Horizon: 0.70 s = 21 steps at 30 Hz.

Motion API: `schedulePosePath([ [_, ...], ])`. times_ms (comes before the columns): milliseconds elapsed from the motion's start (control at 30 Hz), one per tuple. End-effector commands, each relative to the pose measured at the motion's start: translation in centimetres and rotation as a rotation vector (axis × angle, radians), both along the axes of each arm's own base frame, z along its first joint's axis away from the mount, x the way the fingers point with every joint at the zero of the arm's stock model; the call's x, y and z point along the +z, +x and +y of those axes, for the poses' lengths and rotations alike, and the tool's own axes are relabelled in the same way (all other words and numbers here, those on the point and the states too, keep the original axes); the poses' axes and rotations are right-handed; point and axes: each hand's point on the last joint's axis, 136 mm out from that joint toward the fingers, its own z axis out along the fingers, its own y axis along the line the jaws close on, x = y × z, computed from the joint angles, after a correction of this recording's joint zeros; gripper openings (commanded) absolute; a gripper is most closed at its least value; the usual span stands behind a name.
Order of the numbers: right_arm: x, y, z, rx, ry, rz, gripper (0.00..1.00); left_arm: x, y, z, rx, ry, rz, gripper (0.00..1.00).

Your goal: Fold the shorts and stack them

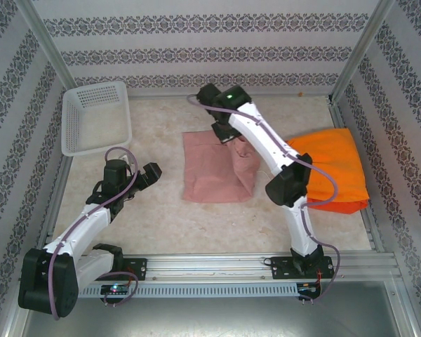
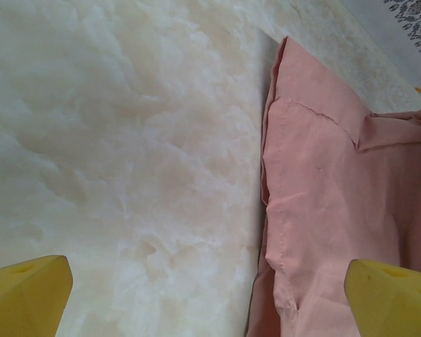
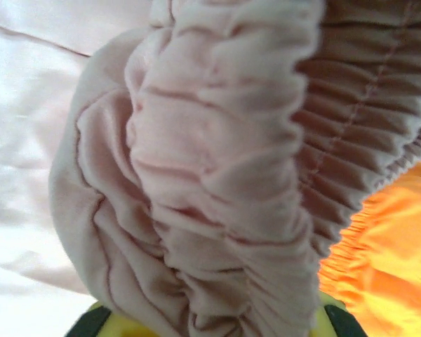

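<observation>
Top external view: pale mottled counter (image 1: 161,217), enclosed by patterned walls (image 1: 196,56) on metal posts (image 1: 47,42). White mesh basket (image 1: 95,116) sits in the far left corner. Right arm (image 1: 266,151) crosses the pink shorts (image 1: 210,172), which lie flat at centre, right part bunched and raised. Orange shorts (image 1: 333,165) lie stacked at the right edge. Left fingers (image 2: 28,291) stand apart above the counter beside the pink cloth's edge. Right fingers (image 3: 116,326) are buried under bunched pink waistband; grip cannot be told.

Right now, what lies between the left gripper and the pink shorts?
Bare table separates the left gripper from the pink shorts, as the top view shows.
</observation>
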Motion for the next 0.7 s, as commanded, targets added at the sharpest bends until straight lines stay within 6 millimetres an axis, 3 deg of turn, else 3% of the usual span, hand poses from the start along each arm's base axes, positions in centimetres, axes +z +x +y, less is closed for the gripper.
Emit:
schedulePosePath([
  [0,-1.9,-1.8,5.3,0.033,0.112,0.074,0.3,0.7,0.5,0.1,0.015,-0.029,-0.041,1.0],
  [100,-2.2,-3.6,11.2,0.111,0.346,0.18,0.54,1.2,0.5,0.0,0.015,-0.043,-0.05,1.0],
  [167,-0.2,-4.9,14.4,0.168,0.536,0.237,0.68,1.8,0.5,-0.1,0.017,-0.054,-0.069,1.0],
  [233,2.6,-5.8,16.2,0.22,0.683,0.241,0.75,2.7,0.5,0.0,0.026,-0.068,-0.094,1.0],
  [333,5.3,-5.5,15.4,0.198,0.801,0.154,0.79,4.4,0.5,0.0,0.037,-0.097,-0.133,1.0],
  [433,5.5,-4.7,13.0,0.105,0.941,0.11,0.83,5.9,0.8,-0.8,0.013,-0.148,-0.157,1.0],
  [567,1.6,-3.7,10.1,-0.055,1.068,0.148,0.85,7.5,2.3,-2.6,-0.047,-0.233,-0.169,0.99],
  [667,-2.0,-4.0,8.8,-0.101,1.013,0.172,0.85,8.0,3.6,-3.7,-0.085,-0.243,-0.153,0.94],
])
